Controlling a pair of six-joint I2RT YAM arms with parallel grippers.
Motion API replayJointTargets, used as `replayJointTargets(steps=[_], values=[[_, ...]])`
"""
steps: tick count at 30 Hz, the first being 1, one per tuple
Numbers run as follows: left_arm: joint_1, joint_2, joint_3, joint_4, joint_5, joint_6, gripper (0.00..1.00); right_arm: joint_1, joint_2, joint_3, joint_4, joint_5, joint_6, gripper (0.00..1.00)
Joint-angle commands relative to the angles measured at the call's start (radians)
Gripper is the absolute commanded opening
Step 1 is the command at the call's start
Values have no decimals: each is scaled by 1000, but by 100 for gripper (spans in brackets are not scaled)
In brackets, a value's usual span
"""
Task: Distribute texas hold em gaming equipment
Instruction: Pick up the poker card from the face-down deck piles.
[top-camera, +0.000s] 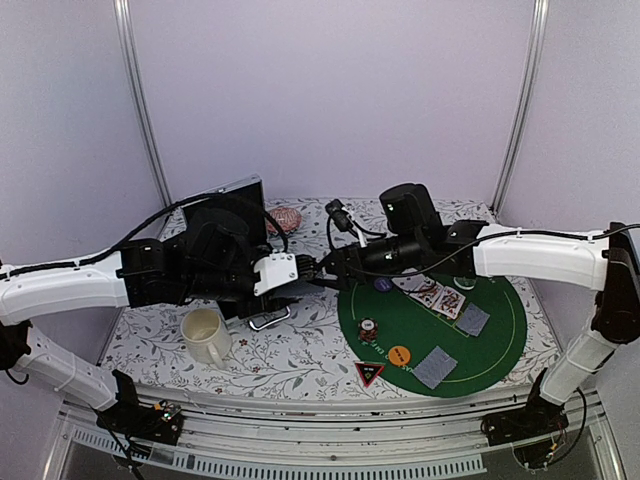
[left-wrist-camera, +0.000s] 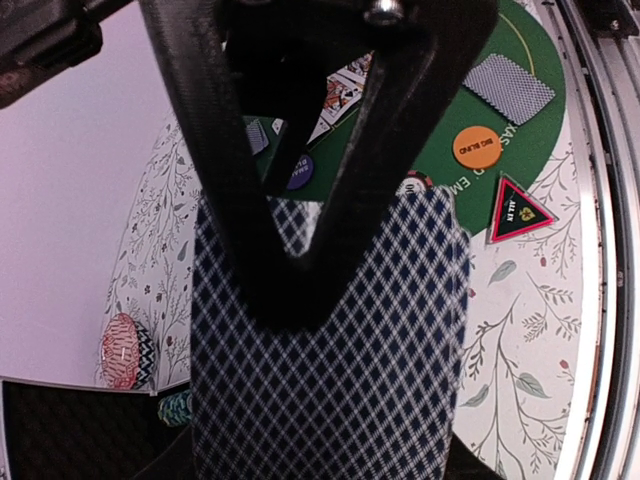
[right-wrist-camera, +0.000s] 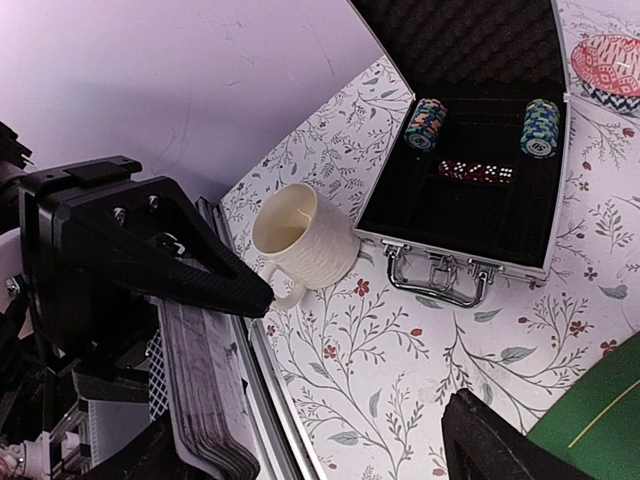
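Observation:
My left gripper (top-camera: 298, 271) is shut on a deck of playing cards (left-wrist-camera: 330, 370) with diamond-patterned backs, which fills the left wrist view. My right gripper (top-camera: 326, 271) meets it tip to tip and stands open. One of its black fingers (left-wrist-camera: 290, 270) lies across the deck's top card, the other (right-wrist-camera: 490, 440) hangs clear over the tablecloth. The deck's edge (right-wrist-camera: 200, 400) shows at lower left in the right wrist view. On the green mat (top-camera: 500, 330) lie face-up cards (top-camera: 440, 295), two face-down cards (top-camera: 472, 319), a chip stack (top-camera: 368, 328), an orange disc (top-camera: 399, 354) and a purple disc (top-camera: 383, 284). A triangle marker (top-camera: 369, 374) lies at its edge.
An open metal case (right-wrist-camera: 470, 190) behind the grippers holds two chip stacks (right-wrist-camera: 427, 124) and red dice (right-wrist-camera: 477, 172). A cream mug (top-camera: 205, 333) stands near the left front. A pink striped round object (top-camera: 287, 218) sits at the back. The table's front rail (top-camera: 330, 405) runs below.

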Motion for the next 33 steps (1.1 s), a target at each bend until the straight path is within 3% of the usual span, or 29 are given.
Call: replayJointTargets(steps=[1,8,14,24,32,33], values=[[12,-7,-5,29,0,7,51,-3,-24,43,-111,67,-23,78],[13,-3,-7,29,0,8,51,-3,-27,84,-185,29,-43,68],[13,-1,-7,29,-1,9,51,-3,-18,124,-210,-39,-56,49],[14,0,-10,28,-1,10,51,-3,-25,183,-315,-12,-63,25],[13,0,-9,28,-1,11,51,-4,-28,210,-363,7,-75,20],[13,0,-8,27,-2,10,51,-3,-27,213,-364,5,-76,13]])
